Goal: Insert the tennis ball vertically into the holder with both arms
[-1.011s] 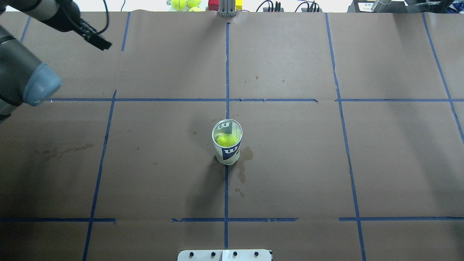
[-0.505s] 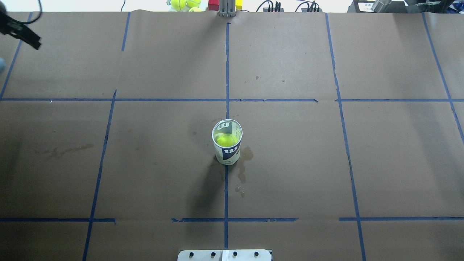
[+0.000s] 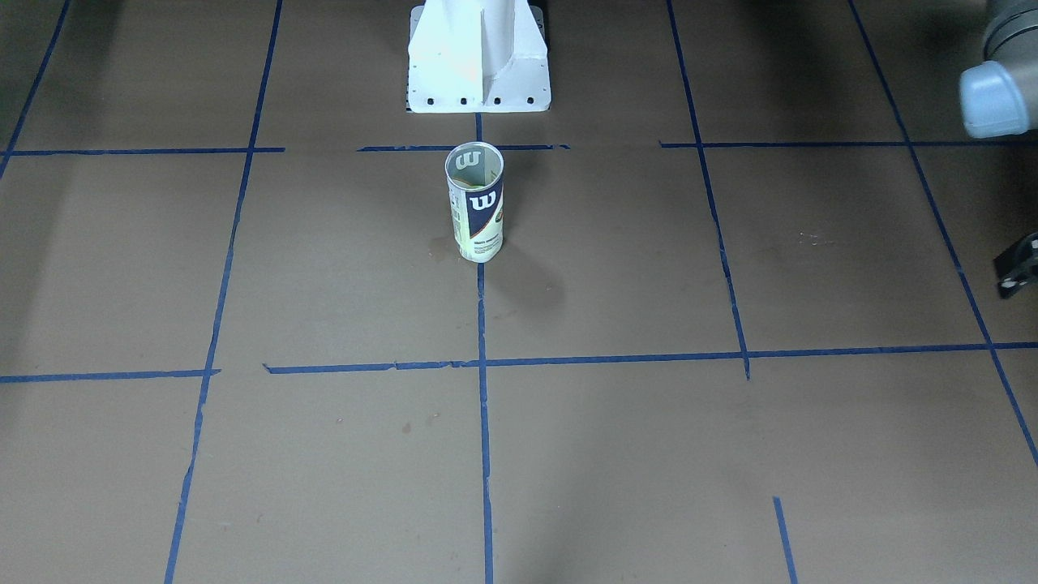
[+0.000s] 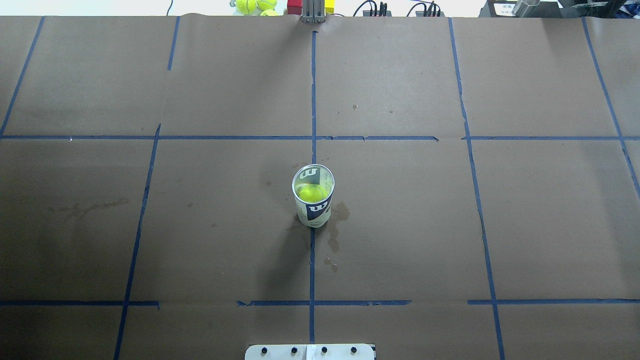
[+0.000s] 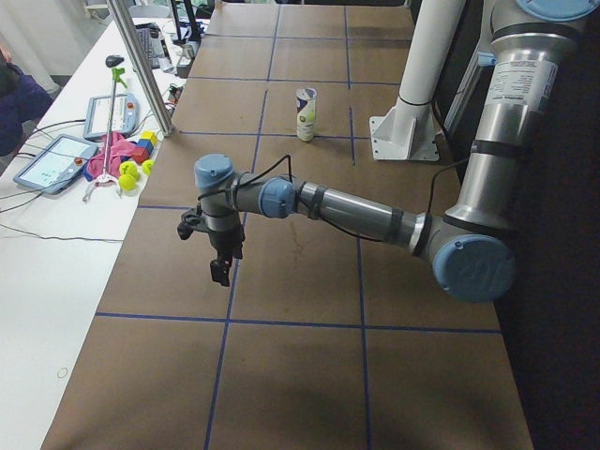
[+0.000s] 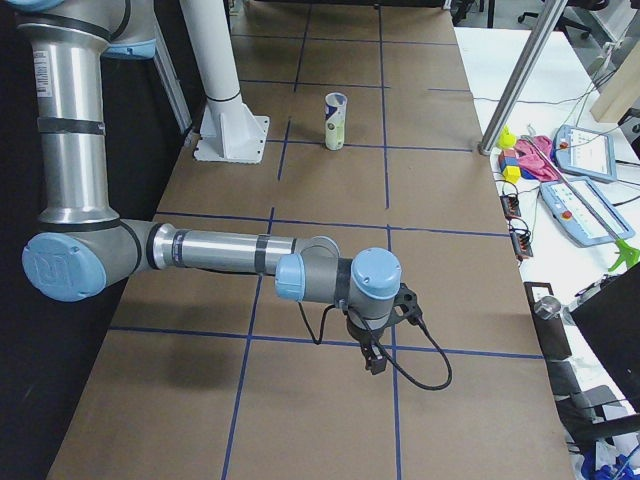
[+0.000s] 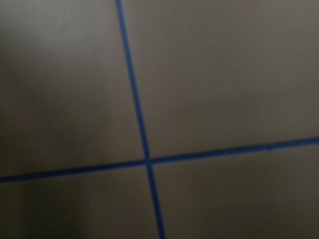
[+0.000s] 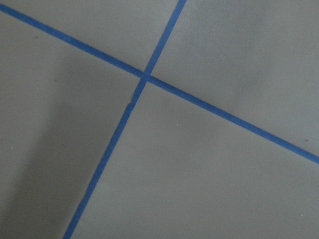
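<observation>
Gone from the left side of the top-down view is my left arm (image 5: 356, 211). A moment ago its black tip was slipping off that edge, and now it is out of that picture. The side camera shows it stretched low over the left end of the table, well apart from the holder. The left gripper (image 5: 220, 272) points down at the paper. Its fingers are spread.

In the middle, the holder (image 4: 313, 197) has not moved. It stands upright on the centre tape line with its mouth open. The tennis ball (image 4: 311, 193) sits down inside it.

On the right, my right arm (image 6: 220, 250) reaches low over its own end of the table, also far from the holder. I cannot tell how the right gripper (image 6: 373, 360) is set. I think the job is done and both arms are pulled back out of the way.

Brown paper (image 4: 400, 225) covers the table, and blue tape (image 4: 313, 100) marks it into squares. A few dark stains (image 4: 341, 212) lie just beside the holder. The white base (image 3: 478, 57) stands on the robot's side of it. Past the far edge I see spare balls (image 4: 255, 6) and coloured blocks (image 4: 295, 6).
</observation>
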`<state>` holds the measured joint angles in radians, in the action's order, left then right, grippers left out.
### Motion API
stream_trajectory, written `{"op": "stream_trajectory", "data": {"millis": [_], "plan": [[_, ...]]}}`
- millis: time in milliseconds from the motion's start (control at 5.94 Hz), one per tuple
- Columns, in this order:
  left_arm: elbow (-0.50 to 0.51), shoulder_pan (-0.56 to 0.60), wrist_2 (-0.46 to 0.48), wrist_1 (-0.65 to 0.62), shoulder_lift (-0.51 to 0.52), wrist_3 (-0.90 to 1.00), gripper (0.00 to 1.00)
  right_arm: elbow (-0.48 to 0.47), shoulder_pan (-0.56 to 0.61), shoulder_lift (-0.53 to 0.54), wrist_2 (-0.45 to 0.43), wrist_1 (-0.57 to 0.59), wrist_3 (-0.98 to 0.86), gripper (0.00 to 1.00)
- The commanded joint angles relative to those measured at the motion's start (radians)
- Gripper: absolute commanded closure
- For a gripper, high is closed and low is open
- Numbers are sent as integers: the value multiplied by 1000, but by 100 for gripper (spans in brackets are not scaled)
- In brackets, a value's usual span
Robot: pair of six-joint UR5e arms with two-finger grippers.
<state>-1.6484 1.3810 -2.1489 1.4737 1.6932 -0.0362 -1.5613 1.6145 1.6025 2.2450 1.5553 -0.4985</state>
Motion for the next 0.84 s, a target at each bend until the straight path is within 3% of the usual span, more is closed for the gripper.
{"op": "stream_trajectory", "data": {"millis": [0, 168, 337, 674], "plan": [[45, 73, -119, 13, -43, 85, 0, -41, -33, 33, -23, 47, -2, 0], [45, 116, -168, -1, -61, 155, 0, -104, -36, -11, -19, 193, 6, 0], [41, 136, -199, 0, -84, 153, 0, -137, -36, -24, -16, 251, 9, 0], [36, 132, -183, 16, -101, 154, 0, -129, -36, -18, -13, 252, 8, 0]]}}
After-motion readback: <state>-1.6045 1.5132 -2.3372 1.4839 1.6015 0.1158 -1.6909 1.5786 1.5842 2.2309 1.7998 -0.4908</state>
